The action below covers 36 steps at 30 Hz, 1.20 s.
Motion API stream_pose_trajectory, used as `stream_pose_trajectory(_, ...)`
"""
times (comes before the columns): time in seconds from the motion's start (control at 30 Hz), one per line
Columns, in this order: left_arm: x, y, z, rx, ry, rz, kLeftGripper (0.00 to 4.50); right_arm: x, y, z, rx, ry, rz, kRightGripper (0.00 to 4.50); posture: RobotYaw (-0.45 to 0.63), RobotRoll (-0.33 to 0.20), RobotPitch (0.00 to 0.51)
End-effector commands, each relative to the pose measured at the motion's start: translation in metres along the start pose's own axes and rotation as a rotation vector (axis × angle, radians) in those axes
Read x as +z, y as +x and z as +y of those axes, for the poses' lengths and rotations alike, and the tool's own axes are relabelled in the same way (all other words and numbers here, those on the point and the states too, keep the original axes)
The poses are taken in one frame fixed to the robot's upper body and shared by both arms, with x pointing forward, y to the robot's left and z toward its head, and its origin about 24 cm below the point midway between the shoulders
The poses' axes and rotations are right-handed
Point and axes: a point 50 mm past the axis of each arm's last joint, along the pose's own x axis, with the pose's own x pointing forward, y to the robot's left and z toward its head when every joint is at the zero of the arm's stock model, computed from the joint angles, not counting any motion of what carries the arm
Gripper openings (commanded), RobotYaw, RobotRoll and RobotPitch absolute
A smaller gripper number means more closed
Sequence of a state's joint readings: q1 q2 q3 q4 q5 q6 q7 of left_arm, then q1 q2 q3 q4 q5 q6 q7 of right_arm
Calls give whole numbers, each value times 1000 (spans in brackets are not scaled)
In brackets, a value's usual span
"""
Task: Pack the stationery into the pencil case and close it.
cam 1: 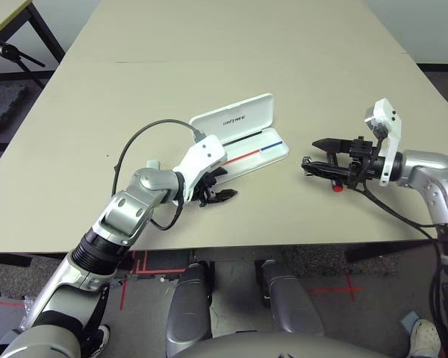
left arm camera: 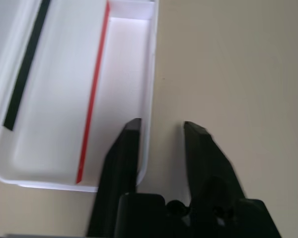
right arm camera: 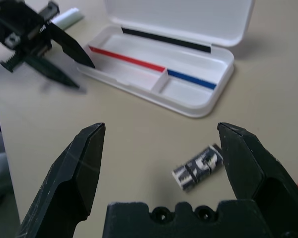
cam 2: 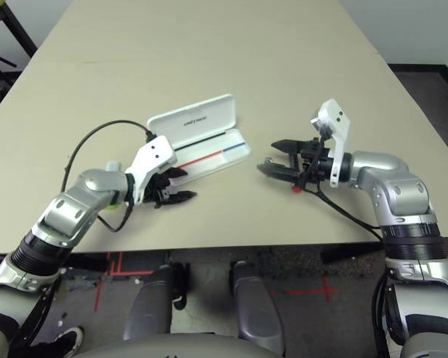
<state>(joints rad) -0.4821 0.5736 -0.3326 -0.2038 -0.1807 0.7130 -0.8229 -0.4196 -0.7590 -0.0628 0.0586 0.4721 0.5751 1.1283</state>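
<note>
The pencil case (cam 1: 243,142) lies open on the table (cam 1: 209,60), its lid (cam 1: 234,118) tipped back on the far side and the tray nearest the robot. A red and a blue stripe run along the tray floor, with a small divider wall between them; the tray holds nothing that can be seen.

The left gripper (cam 1: 218,194) sits at the case's near left corner. In the left wrist view its two black fingers (left arm camera: 121,153) stand a little apart with bare table between them, one finger lying over or against the tray's rim; whether it touches the rim cannot be told. Nothing is seen between them.

The right gripper (right arm camera: 161,144) hovers to the right of the case, well apart from it, its fingers spread wide and holding nothing. Between them on the table, on the near side of the case, lies the small black-and-silver clip (right arm camera: 197,166), blurred, so its shape is hard to make out. The red marker (cam 1: 337,187) lies under this gripper, to the right of the case; its red end and part of its dark barrel show, the rest hidden by the fingers.

A pale green-and-white bar (right arm camera: 67,18) lies beyond the case's left end, behind the left gripper, mostly covered by the arm.
</note>
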Motion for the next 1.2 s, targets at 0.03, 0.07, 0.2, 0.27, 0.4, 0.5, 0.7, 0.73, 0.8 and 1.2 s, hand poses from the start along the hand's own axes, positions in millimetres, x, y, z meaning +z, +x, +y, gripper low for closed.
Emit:
stream_pose_trajectory(0.03,-5,-1,3,-10,-18,26,409,8,-12,1,-9,-21,-1,4500,-100,0,187)
stream_pose_trajectory(0.07,-6,-1,4,-12,-18,28,30,9,-13,1,-6,-24,2,4500,-104,0,186)
stream_pose_trajectory(0.2,-3,-1,6,-19,8,18,30,14,-14,5,14,-34,3,4500,-106,0,183)
stream_pose_trajectory(0.27,0,-1,6,-21,30,1,30,16,-12,7,35,-33,-14,4500,-103,0,181)
stream_pose_trajectory(0.4,5,-6,5,-47,90,-30,30,18,-9,11,72,-30,-20,4500,-97,0,179)
stream_pose_trajectory(0.5,8,-17,4,-85,165,-50,30,18,-8,13,88,-29,-10,4500,-90,0,179)
stream_pose_trajectory(0.7,5,-35,2,-172,273,-42,30,14,-6,13,108,-28,27,4500,-80,0,182)
stream_pose_trajectory(0.73,4,-37,0,-189,286,-35,30,13,-6,14,112,-28,38,4500,-80,0,182)
stream_pose_trajectory(0.8,1,-40,-5,-230,297,-30,30,9,-6,15,126,-24,76,4500,-77,0,183)
stream_pose_trajectory(1.2,-6,-39,-17,-302,269,-34,30,1,-11,16,130,-34,141,4500,-86,0,182)
